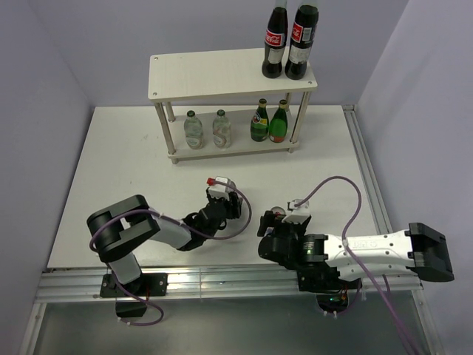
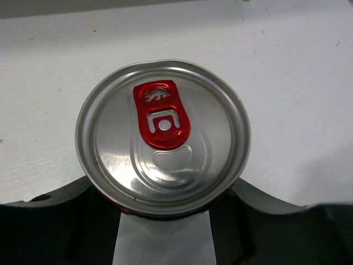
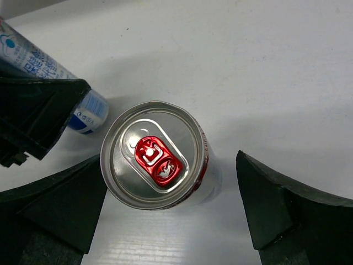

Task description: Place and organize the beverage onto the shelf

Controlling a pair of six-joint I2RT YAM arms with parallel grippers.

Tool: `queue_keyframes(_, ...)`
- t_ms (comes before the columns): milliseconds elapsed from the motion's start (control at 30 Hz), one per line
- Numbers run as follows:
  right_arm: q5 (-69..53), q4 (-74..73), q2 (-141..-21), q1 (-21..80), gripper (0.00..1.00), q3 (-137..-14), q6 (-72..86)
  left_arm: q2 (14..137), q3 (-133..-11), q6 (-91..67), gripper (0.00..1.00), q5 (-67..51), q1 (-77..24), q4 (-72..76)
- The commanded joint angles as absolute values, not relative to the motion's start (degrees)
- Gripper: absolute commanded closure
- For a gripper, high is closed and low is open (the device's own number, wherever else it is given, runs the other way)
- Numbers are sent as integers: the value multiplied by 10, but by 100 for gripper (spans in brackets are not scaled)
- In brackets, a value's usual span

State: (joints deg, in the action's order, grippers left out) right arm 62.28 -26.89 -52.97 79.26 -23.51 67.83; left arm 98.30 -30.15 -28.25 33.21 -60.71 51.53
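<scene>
Between left fingers (image 2: 55, 215): left can (image 2: 164, 138), clamped from both sides, silver lid and red tab facing the wrist camera.
State of left gripper (image 1: 222, 194): closed tight on that can, low over the table (image 1: 126, 170), in front of the shelf (image 1: 214, 74) and well apart from it.
Left can and table: resting or lifted, cannot tell.
Between right fingers (image 3: 270, 204): right can (image 3: 154, 154), upright on the table, a bare gap on each side, touched by neither finger.
State of right gripper (image 3: 171, 165): spread wide around the right can, just right of the left gripper.
Cans to each other: near, not touching; blue-and-white side of the left can at the upper left of the right wrist view.
Cans and shelf: both off it, on the near half of the table.
Lower board of shelf: two clear bottles (image 1: 194, 130) left of centre, two green bottles (image 1: 259, 122) toward the right, all upright, each pair side by side.
Upper board of shelf: two cola bottles (image 1: 275, 41), upright, side by side at the right end.
</scene>
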Motion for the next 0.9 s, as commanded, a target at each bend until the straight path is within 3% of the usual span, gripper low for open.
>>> queue_keyframes(0,686,-222,-574,796,0,-249,717,957,-287,-294,100,330,-606,516)
queue_keyframes(100,705,-211,-609,797,5,-249,733,952,-277,-300,100,330,-606,516)
queue_keyframes(200,722,-224,-634,796,31,-249,778,941,-270,-301,100,335,-606,512)
queue_keyframes(233,727,-233,-639,797,48,-248,787,940,-269,-301,100,337,-606,510)
queue_keyframes(267,735,-233,-647,797,55,-248,789,937,-270,-299,100,341,-606,500)
queue_keyframes(300,737,-234,-652,797,70,-249,788,931,-273,-298,100,343,-606,495)
queue_keyframes(400,743,-256,-669,797,96,-264,813,908,-287,-295,100,351,-606,456)
queue_keyframes(433,744,-275,-673,797,100,-268,822,899,-293,-294,100,352,-606,444)
queue_keyframes(667,743,-321,-665,797,100,-286,840,784,-412,-238,100,386,-604,224)
queue_keyframes(867,733,-273,-616,798,100,-279,768,731,-642,-167,100,362,-556,45)
